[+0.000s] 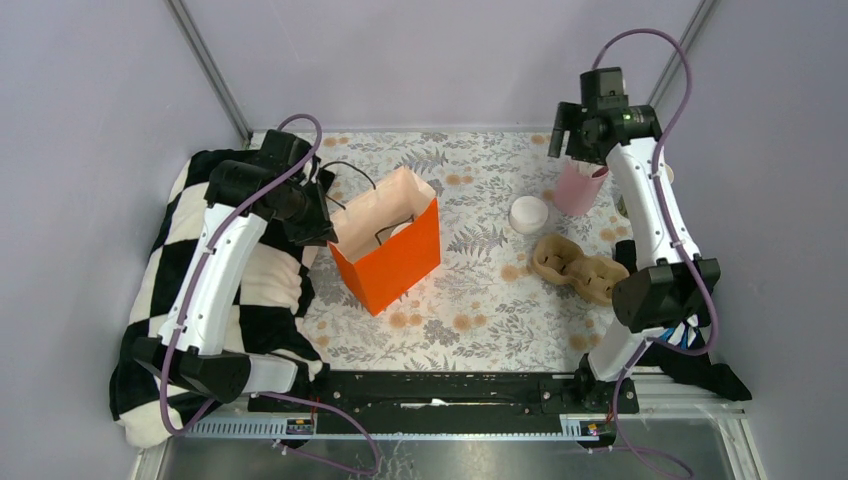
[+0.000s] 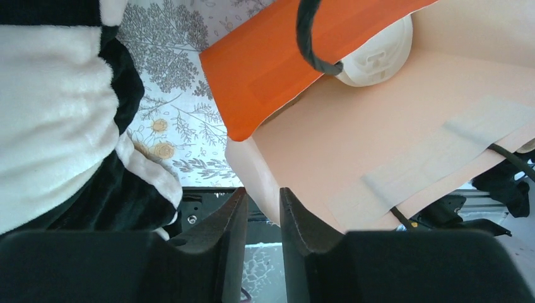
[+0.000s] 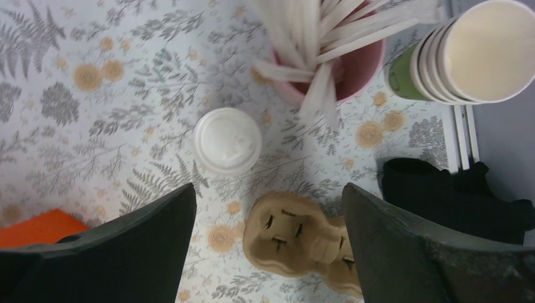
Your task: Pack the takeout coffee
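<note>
One takeout coffee (image 1: 528,214), a cup with a white round lid, stands on the floral table; in the right wrist view (image 3: 227,140) only its lid shows. A second white lid (image 2: 376,53) shows inside the orange paper bag (image 1: 392,262). My left gripper (image 1: 322,225) is slightly open at the bag's near rim (image 2: 252,164), with nothing held between its fingers (image 2: 262,196). My right gripper (image 1: 575,150) hangs high at the back right, open and empty (image 3: 268,189), above the coffee and the brown pulp carrier (image 3: 296,237).
The empty carrier (image 1: 578,266) lies right of the lidded cup. A pink cup of white stirrers (image 1: 578,185) stands behind it. A stack of lidless green cups (image 3: 467,53) is at far right. A black-and-white checked cloth (image 1: 180,270) covers the left edge.
</note>
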